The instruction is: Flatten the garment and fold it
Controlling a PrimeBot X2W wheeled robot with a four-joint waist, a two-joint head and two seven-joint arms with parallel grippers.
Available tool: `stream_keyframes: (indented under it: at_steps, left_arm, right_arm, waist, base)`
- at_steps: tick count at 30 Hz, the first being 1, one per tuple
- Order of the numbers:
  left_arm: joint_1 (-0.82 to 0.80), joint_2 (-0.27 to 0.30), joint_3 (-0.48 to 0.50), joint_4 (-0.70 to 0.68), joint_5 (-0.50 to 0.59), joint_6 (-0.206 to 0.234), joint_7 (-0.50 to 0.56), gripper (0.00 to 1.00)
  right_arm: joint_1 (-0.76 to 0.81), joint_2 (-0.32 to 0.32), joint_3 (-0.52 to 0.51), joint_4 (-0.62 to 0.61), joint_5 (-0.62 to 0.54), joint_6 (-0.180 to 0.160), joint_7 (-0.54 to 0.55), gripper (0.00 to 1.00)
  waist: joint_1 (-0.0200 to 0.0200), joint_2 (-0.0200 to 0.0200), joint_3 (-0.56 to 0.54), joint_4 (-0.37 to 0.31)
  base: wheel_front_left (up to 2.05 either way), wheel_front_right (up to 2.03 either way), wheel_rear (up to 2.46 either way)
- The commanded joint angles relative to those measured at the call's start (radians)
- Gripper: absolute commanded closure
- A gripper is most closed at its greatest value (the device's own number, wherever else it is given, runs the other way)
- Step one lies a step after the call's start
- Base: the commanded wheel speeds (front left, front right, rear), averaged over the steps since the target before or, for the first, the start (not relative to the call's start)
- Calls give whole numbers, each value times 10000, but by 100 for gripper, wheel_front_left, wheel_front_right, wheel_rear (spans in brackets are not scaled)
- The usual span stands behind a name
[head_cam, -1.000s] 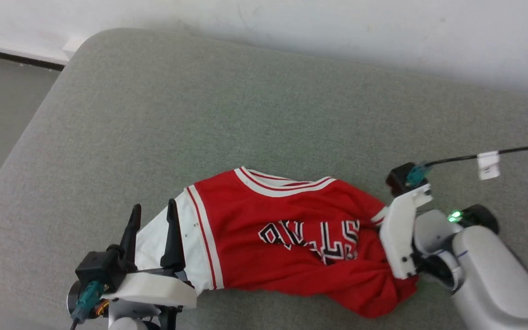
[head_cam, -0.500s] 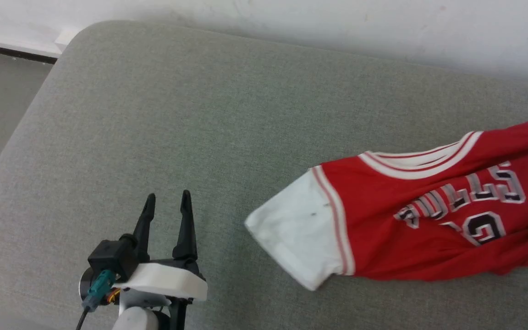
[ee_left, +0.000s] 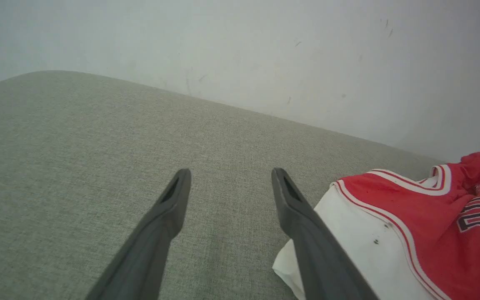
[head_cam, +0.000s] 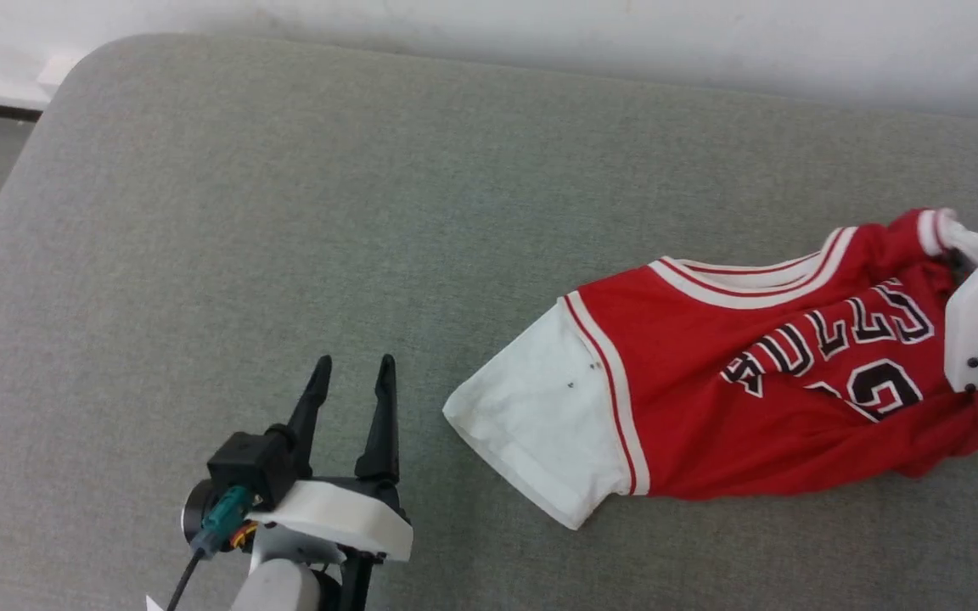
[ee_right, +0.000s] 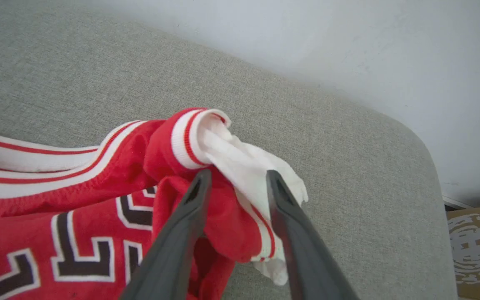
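The right gripper (ee_right: 238, 175) has its two dark fingers partly apart, straddling a bunched white sleeve (ee_right: 248, 162) and a fold of red cloth that fill the gap between them. Whether the cloth is pinched or merely lies there, I cannot tell. The left gripper (head_cam: 355, 365) stands wide, with nothing between its fingers, above bare cushion. It is near the other sleeve (head_cam: 531, 424), and in the head view it is apart from it.

There is one jersey (head_cam: 752, 373), red with white sleeves and red-and-white striped trim. It lies on its side across the right part of the grey-green sofa cushion (head_cam: 370, 212). Of its two sleeves, the one toward the left gripper is spread flat, and the one at the right gripper is crumpled. The body is wrinkled and its lower edge is folded under. The black, white-outlined lettering (head_cam: 829, 339) reads upright in the head view, and the number below it is partly hidden.

A pale wall (head_cam: 540, 25) runs behind the cushion. One cardboard box (ee_right: 477, 246) stands past the cushion's rounded corner.
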Motion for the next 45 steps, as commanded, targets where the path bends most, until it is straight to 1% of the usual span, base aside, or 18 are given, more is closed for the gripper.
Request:
stream_keyframes:
  at_steps: [1,5,8,10,13,18,21,24,29,31,33,34,35,36,37,39,45]
  left_arm:
    - [-146,-35,-52,143,52,-81,-49,0]
    - [-119,-35,-262,587,35,-124,-16,0]
    - [-150,-35,-374,854,-18,7,390,0]
    - [-187,-35,-374,966,-96,184,817,0]
    - [-241,-27,-291,1047,-202,594,1589,0]
    - [-445,134,-275,1164,-188,1083,3059,0]
    - [-578,277,-293,1286,-137,1357,3974,0]
    - [-709,481,-384,1412,42,1616,4814,0]
    - [-812,799,-478,1610,213,1916,6015,0]
    - [-781,855,-485,1718,141,1967,6530,0]
    - [-701,899,-574,1803,15,1879,7156,0]
    - [-701,899,-574,1803,15,1879,7156,0]
    - [-668,906,-609,1769,-70,1805,7390,22]
    - [-651,926,-641,1676,-118,1733,7489,64]
    - [-638,947,-655,1548,-148,1671,7470,100]
    - [-579,948,-648,1304,-212,1600,7309,100]
    - [-249,985,-150,590,-383,1811,6125,100]
  right_arm:
    - [249,158,-98,52,101,-21,-500,0]
    - [868,629,-271,-233,300,-21,-1742,0]
    - [1574,1059,-308,-919,456,-21,-2662,0]
    - [2103,1390,-318,-1455,569,-21,-3179,0]
    - [2930,1953,-260,-2270,632,-21,-3776,0]
    - [4126,2618,-30,-3404,644,-21,-4410,0]
    - [4606,2806,122,-3829,629,-21,-4706,0]
    - [4857,2883,331,-3947,646,-21,-4941,0]
    - [4996,2934,586,-4065,780,-21,-5196,0]
    - [4994,2939,685,-4054,904,-21,-5250,0]
    - [4987,2940,737,-4026,992,-21,-5286,0]
    - [4987,2940,737,-4026,992,-21,-5286,0]
    - [4983,2941,746,-4020,1021,-21,-5301,0]
    - [4981,2941,744,-4017,1042,-21,-5317,0]
    - [4981,2942,734,-4017,1059,-21,-5331,0]
    - [4978,2942,671,-4027,1081,-21,-5349,0]
    - [4922,2943,463,-4036,1031,-21,-5377,0]
  waist:
    - [-1,-1,-297,-330]
    - [-1,-1,-802,-661]
    - [-1,-1,-1154,-930]
    - [-1,-1,-1334,-1136]
    - [-1,-1,-1514,-1486]
    - [-1,-1,-1569,-2061]
    - [-1,-1,-1505,-2369]
    - [-1,-1,-1405,-2647]
    - [-1,-1,-1243,-3036]
    - [-1,-1,-1190,-3131]
    - [-1,-1,-1169,-3179]
    - [-1,-1,-1169,-3179]
    - [-1,-1,-1156,-3187]
    - [-1,-1,-1145,-3182]
    - [-1,-1,-1133,-3166]
    - [-1,-1,-1118,-3078]
    - [-1,-1,-1173,-2609]
  base:
    - [0,0,0]
    - [0,0,0]
    - [0,0,0]
    - [0,0,0]
    - [0,0,0]
    - [0,0,0]
    - [0,0,0]
    - [0,0,0]
    - [0,0,0]
    - [0,0,0]
    - [0,0,0]
    - [0,0,0]
    - [0,0,0]
    - [0,0,0]
    - [0,0,0]
    - [0,0,0]
    - [0,0,0]
